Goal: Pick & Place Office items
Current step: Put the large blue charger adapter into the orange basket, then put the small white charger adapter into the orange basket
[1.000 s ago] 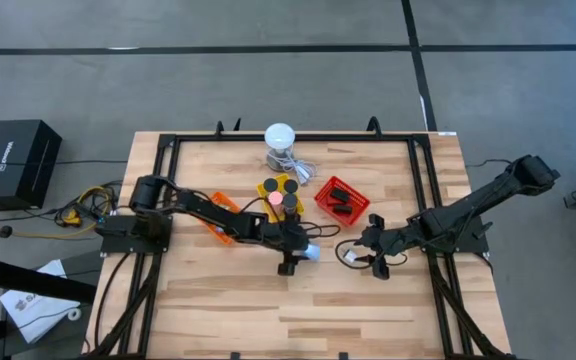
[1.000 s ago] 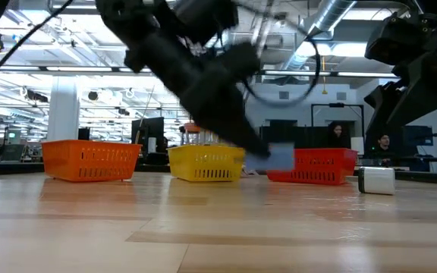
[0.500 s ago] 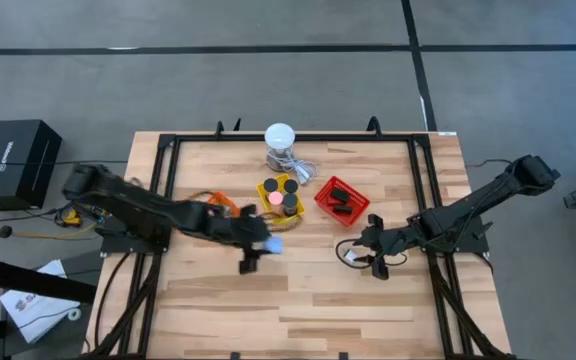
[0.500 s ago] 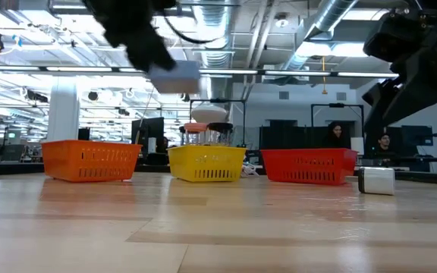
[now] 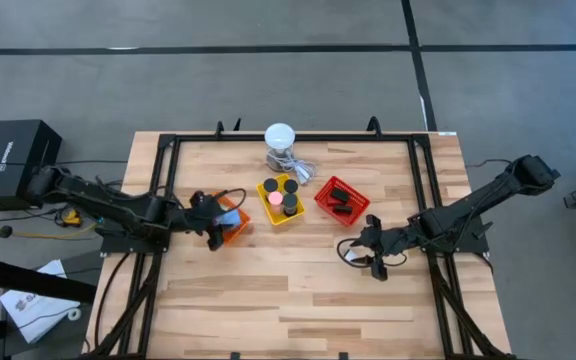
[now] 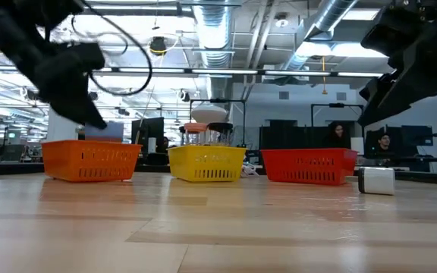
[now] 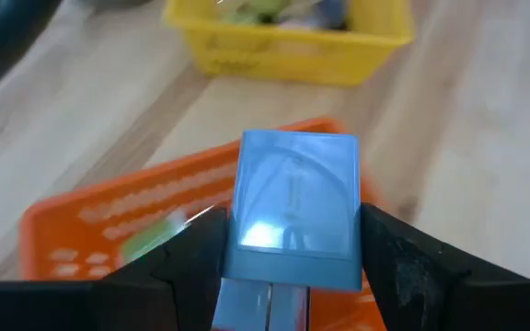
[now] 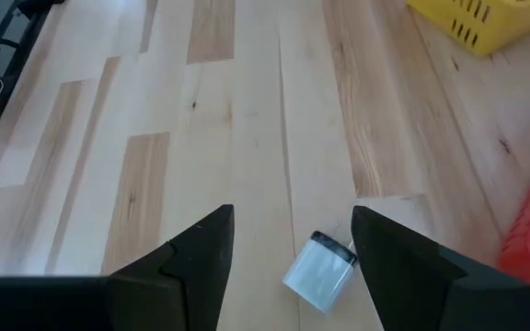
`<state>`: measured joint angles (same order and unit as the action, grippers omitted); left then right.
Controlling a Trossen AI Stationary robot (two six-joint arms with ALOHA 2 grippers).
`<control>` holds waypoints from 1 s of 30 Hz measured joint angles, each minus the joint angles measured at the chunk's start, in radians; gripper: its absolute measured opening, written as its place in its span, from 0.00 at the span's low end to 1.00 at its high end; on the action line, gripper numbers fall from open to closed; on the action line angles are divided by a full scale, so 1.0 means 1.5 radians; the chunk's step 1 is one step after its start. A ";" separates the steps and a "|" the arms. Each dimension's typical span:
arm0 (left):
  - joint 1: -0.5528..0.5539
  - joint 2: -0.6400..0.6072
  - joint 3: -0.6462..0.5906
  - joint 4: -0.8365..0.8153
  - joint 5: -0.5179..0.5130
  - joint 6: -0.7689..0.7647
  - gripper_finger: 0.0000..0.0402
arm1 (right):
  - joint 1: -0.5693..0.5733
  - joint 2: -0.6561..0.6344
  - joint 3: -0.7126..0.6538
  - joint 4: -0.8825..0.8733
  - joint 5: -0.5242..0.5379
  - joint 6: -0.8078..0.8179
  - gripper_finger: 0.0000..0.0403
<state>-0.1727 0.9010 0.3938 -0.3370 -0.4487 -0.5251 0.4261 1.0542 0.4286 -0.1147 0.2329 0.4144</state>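
Observation:
My left gripper (image 7: 291, 276) is shut on a light-blue block (image 7: 294, 204) and hovers over the orange mesh basket (image 5: 232, 228), which sits left of the table's middle. The low view shows the block (image 6: 106, 130) just above that basket's rim (image 6: 89, 145). My right gripper (image 8: 293, 267) is open and low over the table right of centre (image 5: 376, 262). A small white block lies flat on the wood just ahead of its fingers, untouched. The yellow basket (image 5: 280, 199) holds upright bottles with black lids and one with a pink lid. The red basket (image 5: 341, 201) holds black bars. My left gripper pinches the light-blue block between its two fingers, one on each opposite side face, near the block's lower end (image 7: 247, 253). It comes slanting down from the table's left. The block is lifted clear, above the inside of the orange basket (image 7: 90, 221).
A white round-topped device (image 5: 280, 138) with a grey cable stands at the far edge behind the yellow basket. A black frame (image 5: 168, 150) borders the tabletop. Bare wood (image 5: 288, 300) spreads across the near half. People show far off in the room (image 6: 336, 135).
My left gripper carried the light-blue block from the table's middle toward the left edge. It rose high, then came down over the orange basket, staying shut on the block throughout.

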 joint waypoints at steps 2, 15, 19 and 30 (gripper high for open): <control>0.021 -0.004 -0.016 0.002 0.000 -0.002 0.55 | 0.005 0.000 0.000 -0.012 0.000 0.020 0.53; 0.085 0.011 -0.046 0.004 0.000 0.014 0.64 | 0.042 0.000 0.000 -0.088 -0.001 0.225 0.47; 0.085 0.011 -0.046 0.004 -0.005 0.026 0.68 | 0.056 0.000 0.000 -0.113 0.000 0.261 0.44; 0.085 -0.062 -0.046 0.022 -0.040 0.051 0.68 | 0.060 0.103 0.000 -0.129 0.020 0.313 0.36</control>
<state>-0.0452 0.8088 0.3246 -0.3035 -0.5087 -0.4485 0.5156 1.2092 0.4286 -0.3086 0.2636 0.8833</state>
